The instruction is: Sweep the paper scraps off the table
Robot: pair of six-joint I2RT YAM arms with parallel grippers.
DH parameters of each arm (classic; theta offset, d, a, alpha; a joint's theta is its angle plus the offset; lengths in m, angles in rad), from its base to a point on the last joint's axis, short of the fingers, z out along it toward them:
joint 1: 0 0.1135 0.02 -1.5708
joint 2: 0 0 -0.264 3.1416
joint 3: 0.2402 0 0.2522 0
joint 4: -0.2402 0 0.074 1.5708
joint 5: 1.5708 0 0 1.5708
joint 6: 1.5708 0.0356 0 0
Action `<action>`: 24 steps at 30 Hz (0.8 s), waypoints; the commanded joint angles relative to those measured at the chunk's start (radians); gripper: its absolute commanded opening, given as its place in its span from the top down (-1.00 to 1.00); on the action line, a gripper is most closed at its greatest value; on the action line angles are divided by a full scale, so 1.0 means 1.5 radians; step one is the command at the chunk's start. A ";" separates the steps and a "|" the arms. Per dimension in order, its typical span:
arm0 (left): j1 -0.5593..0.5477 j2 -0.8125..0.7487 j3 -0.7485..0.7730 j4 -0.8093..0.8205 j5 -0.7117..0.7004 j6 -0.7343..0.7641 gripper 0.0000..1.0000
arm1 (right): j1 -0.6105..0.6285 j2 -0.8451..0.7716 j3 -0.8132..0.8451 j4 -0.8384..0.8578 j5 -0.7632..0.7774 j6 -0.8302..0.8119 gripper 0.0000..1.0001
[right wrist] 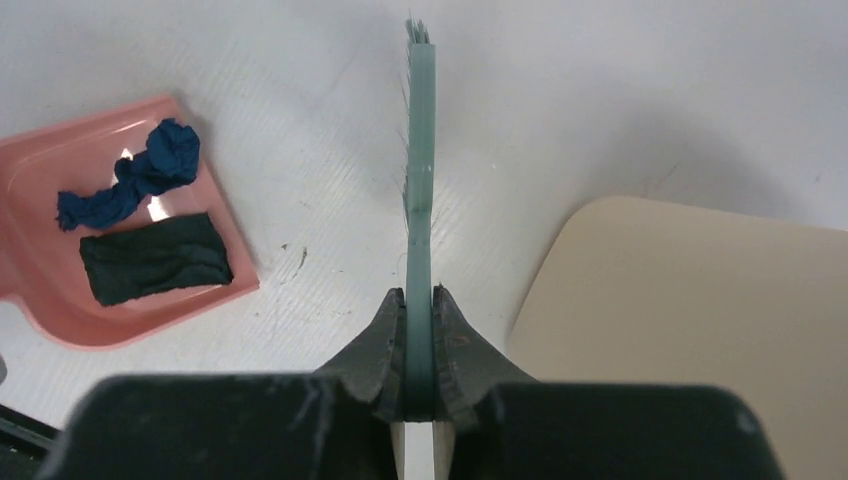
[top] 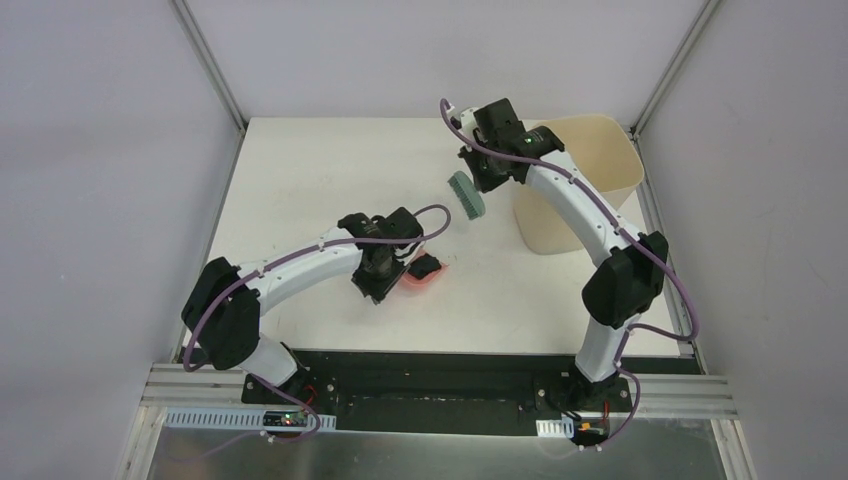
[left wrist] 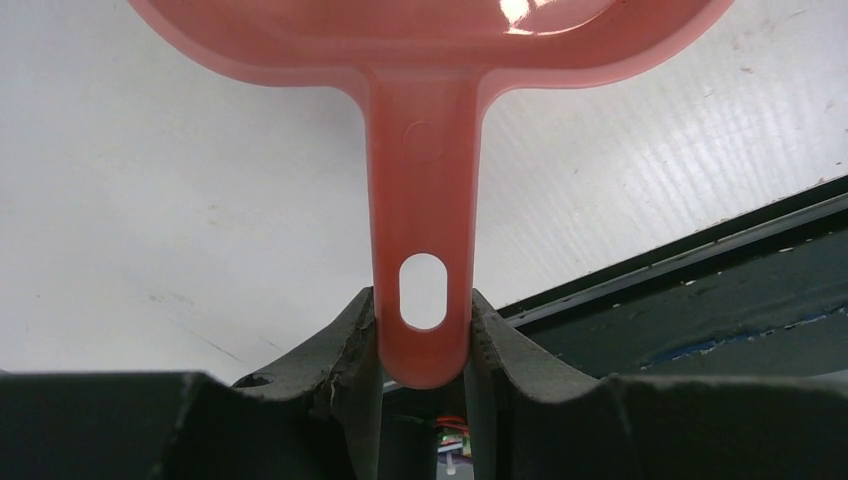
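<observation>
Top view high at near edge, looking down over whole table (top: 310, 170). Wrist views close above table; all three share pink dustpan (right wrist: 30, 190).

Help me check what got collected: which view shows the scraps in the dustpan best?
Right wrist: a dark blue scrap and a black scrap lie in plain view in the pink dustpan. The top view shows only a dark patch in the pan; the left wrist shows just its handle and empty rear part.

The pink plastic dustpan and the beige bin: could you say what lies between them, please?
Right wrist view: only the teal hand brush, over bare white table, stands between dustpan and bin.
</observation>
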 commanded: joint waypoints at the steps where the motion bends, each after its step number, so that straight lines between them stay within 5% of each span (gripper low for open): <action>1: -0.027 -0.017 -0.012 0.086 -0.024 -0.024 1.00 | 0.000 0.008 0.046 0.017 0.057 0.001 1.00; 11: -0.070 -0.272 -0.262 0.338 -0.210 -0.200 1.00 | -0.023 -0.081 -0.007 0.057 0.042 -0.004 1.00; 17: -0.108 -0.277 -0.297 0.394 -0.326 -0.174 1.00 | -0.026 -0.081 -0.008 0.051 -0.004 0.017 1.00; 24: -0.124 -0.239 -0.271 0.429 -0.345 -0.177 1.00 | -0.031 -0.082 -0.015 0.047 -0.032 0.026 1.00</action>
